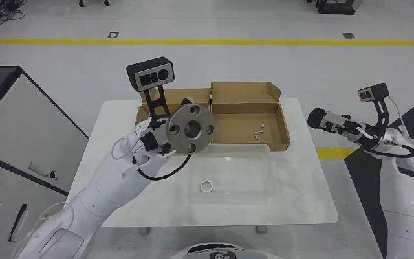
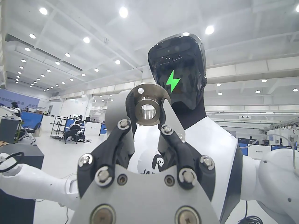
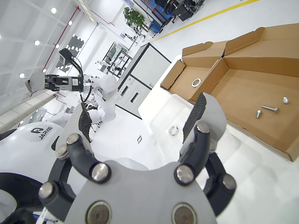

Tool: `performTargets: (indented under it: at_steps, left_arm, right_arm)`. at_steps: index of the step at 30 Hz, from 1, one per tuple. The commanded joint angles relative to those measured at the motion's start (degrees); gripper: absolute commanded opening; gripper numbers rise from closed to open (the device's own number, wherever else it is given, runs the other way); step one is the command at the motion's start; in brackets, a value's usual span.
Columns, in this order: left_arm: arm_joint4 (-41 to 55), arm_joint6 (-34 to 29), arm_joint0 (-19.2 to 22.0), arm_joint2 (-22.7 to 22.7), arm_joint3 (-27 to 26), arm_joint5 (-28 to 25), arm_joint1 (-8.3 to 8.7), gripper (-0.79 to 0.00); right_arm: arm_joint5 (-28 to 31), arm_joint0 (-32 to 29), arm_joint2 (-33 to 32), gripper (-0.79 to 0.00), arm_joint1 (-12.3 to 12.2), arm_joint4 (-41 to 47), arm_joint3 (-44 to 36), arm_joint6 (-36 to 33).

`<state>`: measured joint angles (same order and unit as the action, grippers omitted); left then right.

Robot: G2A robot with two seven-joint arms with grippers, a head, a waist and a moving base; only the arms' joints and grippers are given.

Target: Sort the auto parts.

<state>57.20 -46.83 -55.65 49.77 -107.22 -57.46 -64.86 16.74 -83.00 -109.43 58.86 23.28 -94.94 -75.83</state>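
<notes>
Left gripper (image 2: 146,114): shut tight on the short hub of a round metal flange (image 2: 151,89), finger pads (image 2: 130,108) pressing the hub from both sides. Held up in the air above the left half of the table (image 1: 304,188), disc face turned up toward the top camera. From above, reads as a grey disc with a large centre bore and smaller holes spaced around it. Hangs over the near edge of the left cardboard box (image 3: 182,82), hiding part of it.

Right gripper (image 3: 142,117): spread wide, nothing between the ribbed fingers (image 3: 198,113). Sits off the right edge of the table, in the air, level with the right cardboard box (image 1: 246,123) and well apart from every part.

Boxes: two, open-topped, side by side along the far edge of the table, walls touching. Left box: one flat metal washer (image 3: 196,82) lying on the floor. Right box: three small bolts (image 3: 270,109) lying loose, close together, toward the right side of the floor; one longer with a hex head, two short and stubby.

Clear plastic tray (image 1: 246,175): mid-table, just near of the boxes, far rim close against them. One metal ring (image 1: 206,186) flat on its floor, in the near left corner, apart from the tray walls.
</notes>
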Motion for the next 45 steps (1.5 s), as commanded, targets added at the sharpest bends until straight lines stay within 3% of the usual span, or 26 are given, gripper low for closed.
performTargets:
  at_steps: [1, 9, 16, 20, 24, 33, 40, 45]
  left_arm:
    - [-1.2, -0.2, -0.2, 0.6, 0.5, 0.2, -0.08, -0.785]
    - [-7.6, -1.0, -1.7, 4.0, 2.8, 1.6, -0.10, -0.785]
    - [-17.2, 0.5, -3.0, 7.2, 2.4, 4.3, -0.10, -0.785]
    - [-17.9, 2.3, -3.7, 7.6, 1.2, 4.6, -0.34, -0.785]
    - [-11.9, 3.1, -4.2, 6.5, -0.3, 3.2, -0.83, -0.785]
    - [5.2, -1.4, -2.9, 4.4, -1.9, 1.4, -2.03, -0.785]
    - [9.7, -3.2, -3.3, 5.8, -3.0, 3.2, -3.02, -0.785]
    - [7.3, -4.6, -4.0, 7.7, -2.2, 4.6, -3.54, -0.785]
  right_arm:
    - [0.0, 0.0, 0.0, 0.000, 0.0, 0.0, 0.0, 0.0]
    - [0.0, 0.0, 0.0, 0.000, 0.0, 0.0, 0.0, 0.0]
    - [0.0, 0.0, 0.0, 0.000, 0.0, 0.0, 0.0, 0.0]
    - [0.0, 0.0, 0.0, 0.000, 0.0, 0.0, 0.0, 0.0]
    - [0.0, 0.0, 0.0, 0.000, 0.0, 0.0, 0.0, 0.0]
    - [0.0, 0.0, 0.0, 0.000, 0.0, 0.0, 0.0, 0.0]
    - [0.0, 0.0, 0.0, 0.000, 0.0, 0.0, 0.0, 0.0]
    - [0.0, 0.0, 0.0, 0.000, 0.0, 0.0, 0.0, 0.0]
